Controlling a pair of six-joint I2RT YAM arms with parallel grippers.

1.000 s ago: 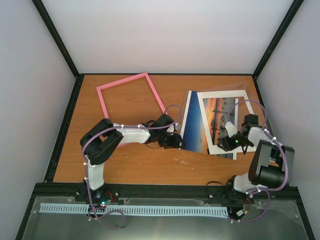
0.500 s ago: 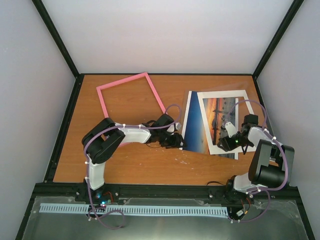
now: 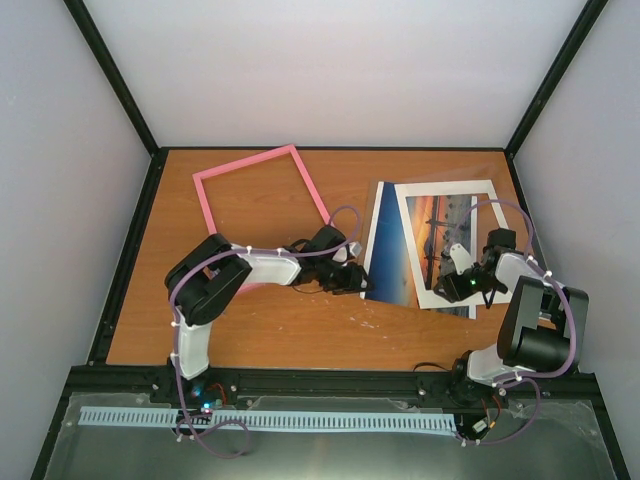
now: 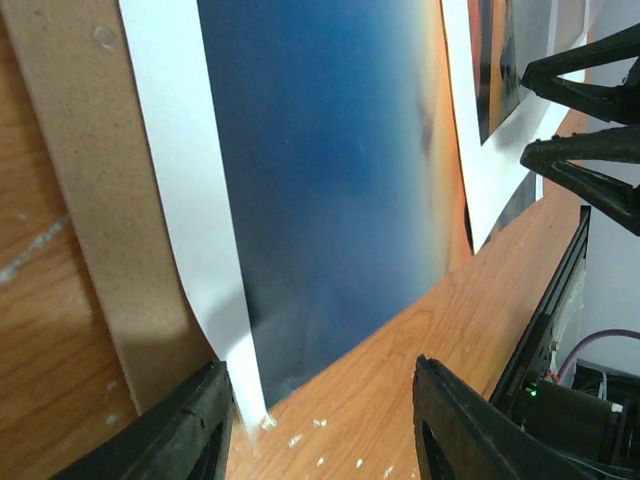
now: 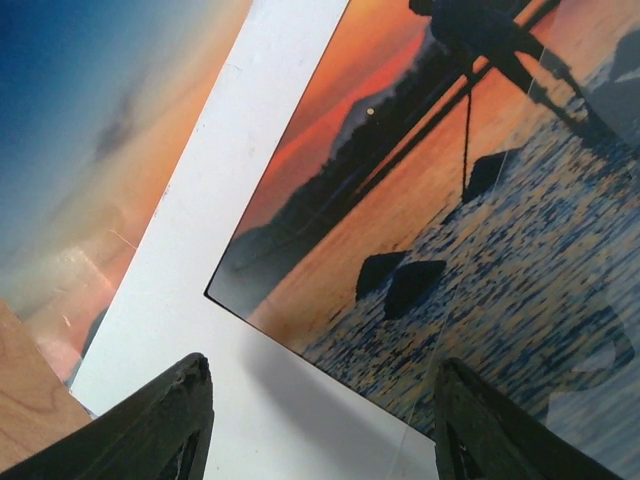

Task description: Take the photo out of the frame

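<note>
The pink frame (image 3: 262, 190) lies empty at the back left of the table. The photo (image 3: 447, 232), a sunset print that fades from blue through orange to dark silhouettes (image 5: 470, 200), lies at the right, partly under a loose white mat. My left gripper (image 3: 360, 283) is low at the photo's near left corner, jaws open (image 4: 322, 400), with the white corner just inside the left finger (image 4: 190, 420) and ungripped. Brown hardboard (image 4: 80, 200) shows beside that print. My right gripper (image 3: 445, 290) hovers open (image 5: 325, 400) over the white mat's near edge.
Small white flecks (image 4: 320, 460) dot the wooden table (image 3: 250, 320) near the left gripper. The right gripper's black fingers (image 4: 585, 95) show at the top right of the left wrist view. Black rails edge the table, with grey walls on three sides.
The left gripper has crept slightly to the right. The right arm and the white mat have not moved, but the photo has slid slightly right under the mat.
</note>
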